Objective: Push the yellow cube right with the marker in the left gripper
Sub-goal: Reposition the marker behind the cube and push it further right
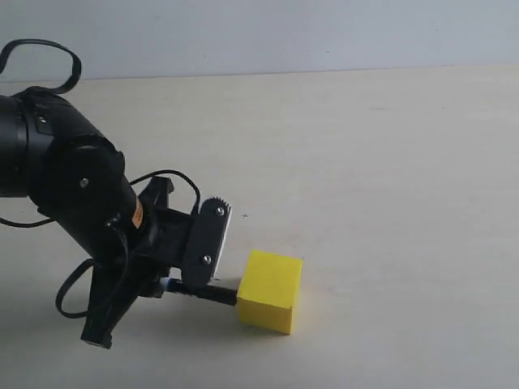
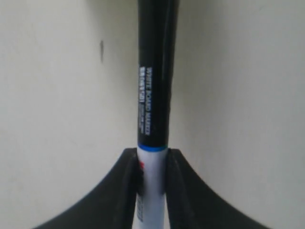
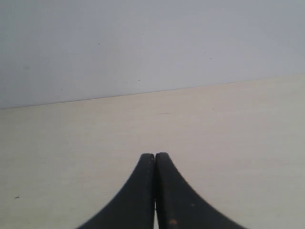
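The yellow cube [image 1: 270, 290] rests on the pale table near the front, right of my left arm. My left gripper [image 1: 195, 285] is low over the table and shut on the marker [image 1: 209, 293], which lies level and points right. Its black cap tip meets the cube's left face. In the left wrist view the marker [image 2: 155, 86] runs straight out from between the jaws; its white barrel is pinched at the gripper [image 2: 152, 157], and the cube is out of that picture. My right gripper [image 3: 155, 156] is shut with nothing in it, over bare table, and does not show in the exterior view.
The cream table [image 1: 389, 162] stretches right of and behind the cube to a grey wall [image 1: 284, 32]. The left arm's black cable [image 1: 40, 57] loops above its wrist.
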You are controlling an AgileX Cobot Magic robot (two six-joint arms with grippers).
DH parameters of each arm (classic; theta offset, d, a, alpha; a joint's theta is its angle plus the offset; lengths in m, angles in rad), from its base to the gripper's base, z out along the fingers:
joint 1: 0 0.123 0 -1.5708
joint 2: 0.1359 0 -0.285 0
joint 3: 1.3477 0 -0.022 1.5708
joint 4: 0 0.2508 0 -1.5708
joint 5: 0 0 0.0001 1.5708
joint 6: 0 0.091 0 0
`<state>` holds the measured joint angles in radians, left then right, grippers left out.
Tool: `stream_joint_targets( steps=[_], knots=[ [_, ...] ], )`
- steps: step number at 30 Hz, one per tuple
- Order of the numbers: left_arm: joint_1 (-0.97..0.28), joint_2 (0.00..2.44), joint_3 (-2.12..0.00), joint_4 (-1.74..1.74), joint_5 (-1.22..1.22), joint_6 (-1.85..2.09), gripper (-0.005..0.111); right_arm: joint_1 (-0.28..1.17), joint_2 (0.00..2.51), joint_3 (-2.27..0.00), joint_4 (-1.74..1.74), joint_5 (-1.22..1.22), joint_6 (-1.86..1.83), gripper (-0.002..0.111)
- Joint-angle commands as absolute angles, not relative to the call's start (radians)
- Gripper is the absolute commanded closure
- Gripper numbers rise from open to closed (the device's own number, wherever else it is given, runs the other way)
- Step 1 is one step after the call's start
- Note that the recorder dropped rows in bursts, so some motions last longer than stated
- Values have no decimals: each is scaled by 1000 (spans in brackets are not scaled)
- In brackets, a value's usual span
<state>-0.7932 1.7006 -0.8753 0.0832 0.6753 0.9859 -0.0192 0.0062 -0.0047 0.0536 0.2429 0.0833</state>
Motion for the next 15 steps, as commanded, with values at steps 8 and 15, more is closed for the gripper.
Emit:
stream_joint_targets(
  steps=[8,15],
  knots=[
    [-693,1699,-884,172,768,831,107,-22,0,0,50,238,80,108],
    [-687,1729,-962,13,828,831,107,-22,0,0,50,238,80,108]
  ],
)
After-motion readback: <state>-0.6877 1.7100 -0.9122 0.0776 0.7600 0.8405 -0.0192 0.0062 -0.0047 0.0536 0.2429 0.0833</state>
